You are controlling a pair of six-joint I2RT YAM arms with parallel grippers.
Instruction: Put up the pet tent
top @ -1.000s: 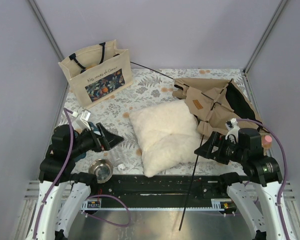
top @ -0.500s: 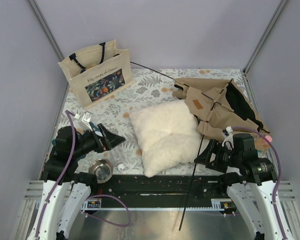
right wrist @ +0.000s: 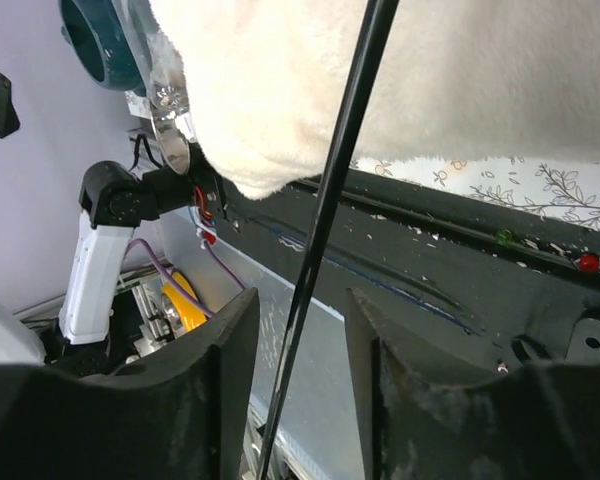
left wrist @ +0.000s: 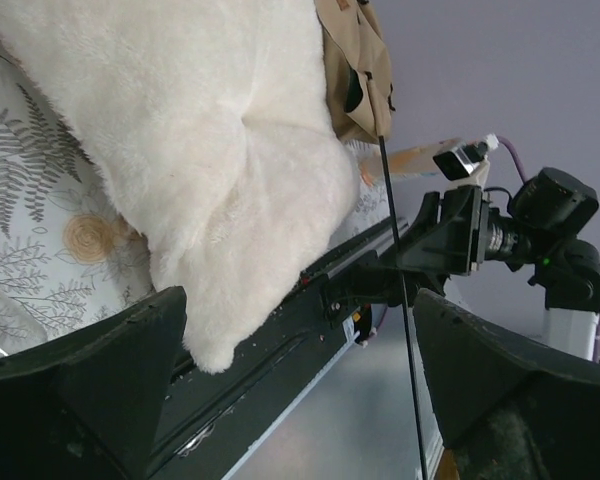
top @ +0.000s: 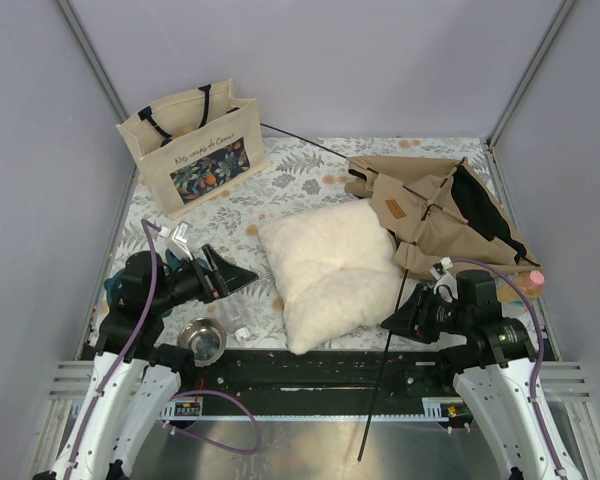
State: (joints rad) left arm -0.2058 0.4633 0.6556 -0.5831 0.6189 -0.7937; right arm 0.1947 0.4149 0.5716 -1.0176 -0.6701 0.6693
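Observation:
The pet tent [top: 430, 205] lies collapsed as tan fabric at the back right of the mat, brown label facing up. One thin black pole [top: 385, 350] runs from it down past the table's front edge. My right gripper [top: 392, 318] sits low beside the cream pillow [top: 325, 265]. In the right wrist view its jaws straddle the pole [right wrist: 330, 200], half closed, with a gap on each side. My left gripper [top: 242, 275] stands wide open left of the pillow, holding nothing. In the left wrist view it faces the pillow [left wrist: 210, 150] and the pole [left wrist: 405, 300].
A beige tote bag [top: 195, 145] with black handles stands at the back left. A small metal bowl [top: 202, 338] sits near the front edge by the left arm. A second pole [top: 300, 138] sticks out of the tent toward the bag. A pink object [top: 533, 278] lies at the right edge.
My right gripper has dropped lower and toward the front edge, bringing the pole between its jaws, which have narrowed. The left gripper has shifted slightly right toward the pillow.

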